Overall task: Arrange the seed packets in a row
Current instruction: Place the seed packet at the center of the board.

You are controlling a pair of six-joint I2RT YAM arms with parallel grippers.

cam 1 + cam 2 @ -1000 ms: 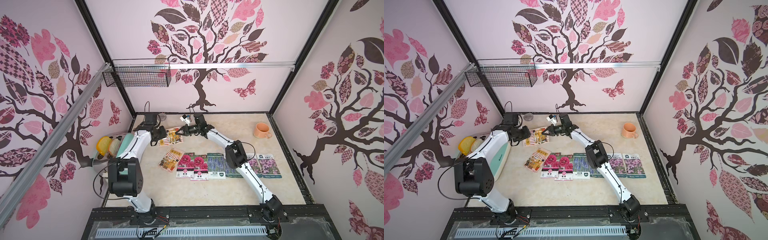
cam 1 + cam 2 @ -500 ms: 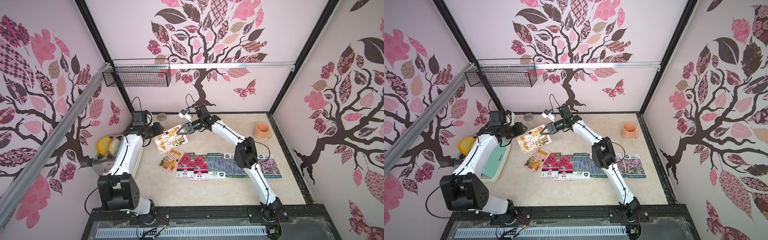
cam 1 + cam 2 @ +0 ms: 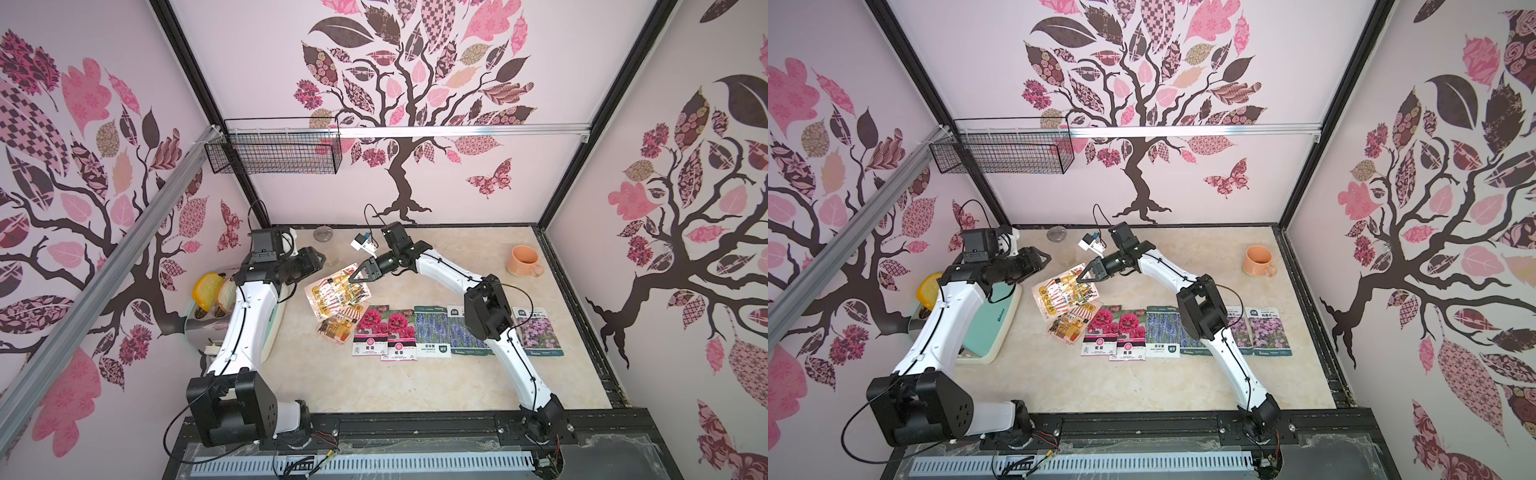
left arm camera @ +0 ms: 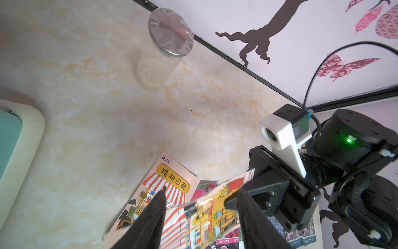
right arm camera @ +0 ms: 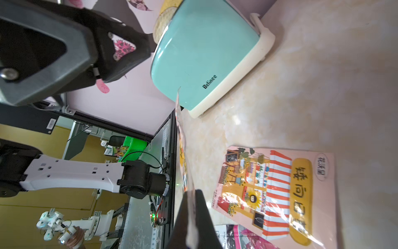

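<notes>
Across the table [image 3: 374,382] we count six seed packets [image 3: 431,332] aligned, a seventh packet [image 3: 338,326] askew, the eighth packet [image 3: 332,296] clamped in our right gripper [image 3: 355,278], left gripper [image 3: 319,262] jaws apart.

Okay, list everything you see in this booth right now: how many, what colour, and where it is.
orange shop-print packets: two; this one held off the table, the other flat at the row's left end
red-pink flower packets: two, side by side, next in the row
lavender packets: two, purple, mid-row
pink-purple flower packets: two, at the row's right end
mug: one, orange, far right
toaster: one, mint green, left edge
bread slices: two, yellow-orange and tan, in the toaster top
jar: one, clear, by the back wall
wire basket: one, black, on the wall
table: beige marble
left gripper: open, empty
right gripper: shut on the raised orange packet
</notes>
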